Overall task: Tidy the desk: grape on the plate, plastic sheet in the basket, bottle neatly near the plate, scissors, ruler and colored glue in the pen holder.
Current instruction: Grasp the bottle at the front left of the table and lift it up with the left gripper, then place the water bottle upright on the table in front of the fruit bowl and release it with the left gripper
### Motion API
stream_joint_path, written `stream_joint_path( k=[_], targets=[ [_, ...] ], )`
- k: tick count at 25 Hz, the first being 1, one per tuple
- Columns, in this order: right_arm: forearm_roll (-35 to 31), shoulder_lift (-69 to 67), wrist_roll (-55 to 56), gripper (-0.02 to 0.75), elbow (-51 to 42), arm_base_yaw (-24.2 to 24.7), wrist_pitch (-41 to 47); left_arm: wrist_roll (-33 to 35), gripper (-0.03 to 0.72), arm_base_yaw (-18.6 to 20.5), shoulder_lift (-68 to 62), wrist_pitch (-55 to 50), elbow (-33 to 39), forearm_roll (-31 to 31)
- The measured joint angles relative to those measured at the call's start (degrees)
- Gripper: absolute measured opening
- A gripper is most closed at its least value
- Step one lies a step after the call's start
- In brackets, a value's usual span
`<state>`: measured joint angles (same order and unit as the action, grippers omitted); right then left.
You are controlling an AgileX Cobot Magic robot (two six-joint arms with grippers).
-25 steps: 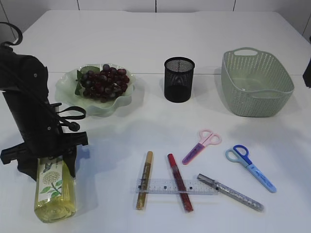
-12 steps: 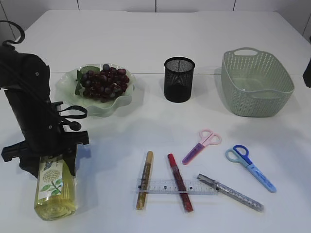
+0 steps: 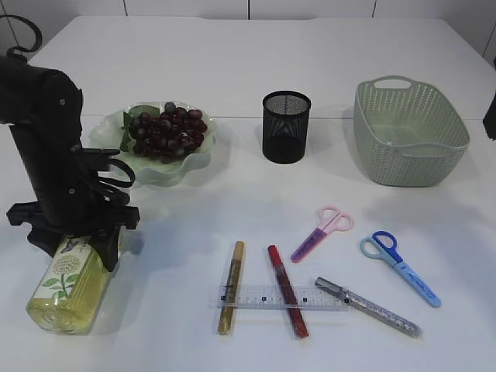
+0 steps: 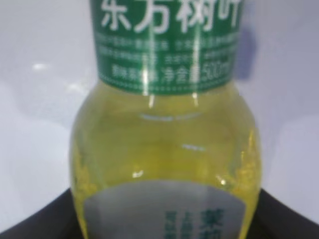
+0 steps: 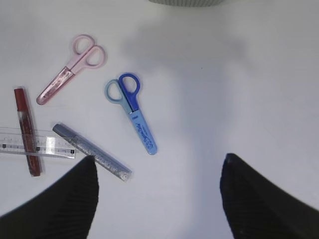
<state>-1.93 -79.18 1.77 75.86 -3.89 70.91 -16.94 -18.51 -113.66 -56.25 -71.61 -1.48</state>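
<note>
My left gripper (image 3: 75,235) is shut on the bottle (image 3: 66,285), a clear bottle of yellow liquid that slants with its base toward the front left; the bottle (image 4: 164,149) fills the left wrist view. Grapes (image 3: 167,132) lie on the pale green plate (image 3: 195,164). Pink scissors (image 3: 322,232), blue scissors (image 3: 401,269), a clear ruler (image 3: 325,298) and gold (image 3: 230,287), red (image 3: 277,267) and silver (image 3: 376,311) glue sticks lie at the front. My right gripper (image 5: 159,199) hangs open over bare table beside the blue scissors (image 5: 133,110). The plastic sheet is out of view.
The black mesh pen holder (image 3: 285,126) stands behind the middle. The green basket (image 3: 411,136) sits at the back right with nothing showing inside. The ruler lies across the gold and red sticks. A sliver of the right arm (image 3: 490,116) shows at the right edge.
The left arm has moved back and a little up with the bottle, swinging the bottle's base toward the left. Everything else lies where it was.
</note>
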Motion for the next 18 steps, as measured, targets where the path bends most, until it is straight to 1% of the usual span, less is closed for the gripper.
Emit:
stream_joint_path(
  k=[4, 7, 14, 18],
  targets=[
    [0.0, 0.0, 0.0, 0.586, 0.0, 0.0, 0.0, 5.0, 0.434, 0.0, 3.9, -0.2, 0.2, 0.9],
    [0.0, 0.0, 0.0, 0.586, 0.0, 0.0, 0.0, 6.2, 0.432, 0.0, 8.1, 2.1, 1.8, 1.5],
    [0.0, 0.0, 0.0, 0.585, 0.0, 0.0, 0.0, 8.7, 0.432, -0.1, 20.5, 12.8, 10.5, 1.1],
    [0.0, 0.0, 0.0, 0.585, 0.0, 0.0, 0.0, 9.3, 0.432, -1.4, 27.5, 22.5, 17.7, 1.0]
  ],
)
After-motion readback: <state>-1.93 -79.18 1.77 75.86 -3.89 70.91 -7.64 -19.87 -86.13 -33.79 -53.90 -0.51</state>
